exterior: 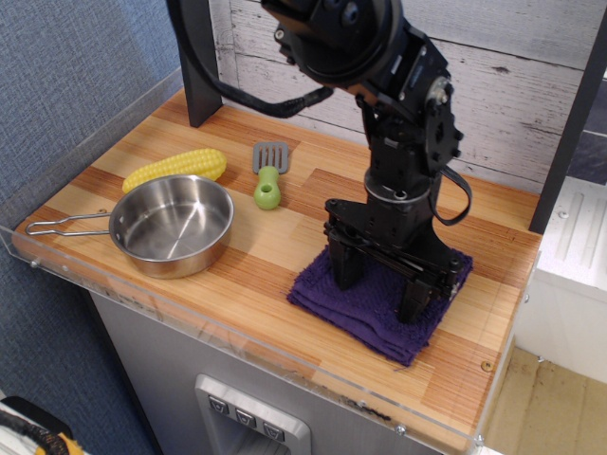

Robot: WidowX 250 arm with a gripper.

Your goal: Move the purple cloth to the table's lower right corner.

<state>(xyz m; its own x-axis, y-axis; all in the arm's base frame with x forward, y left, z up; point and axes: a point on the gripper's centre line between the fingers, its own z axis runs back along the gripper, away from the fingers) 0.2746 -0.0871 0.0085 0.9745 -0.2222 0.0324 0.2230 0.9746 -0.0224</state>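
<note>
My gripper (378, 282) stands spread wide, fingers pressed on the cloth (372, 308), dark purple, folded, lying flat on the table (285, 246).

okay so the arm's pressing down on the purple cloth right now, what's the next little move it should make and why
Probably keep sliding the purple cloth a bit further toward the near right corner. The gripper has its fingers spread and planted on the cloth, and bare wood shows between the cloth's edge and the corner screw of the table, so it looks just short of the corner.
</note>
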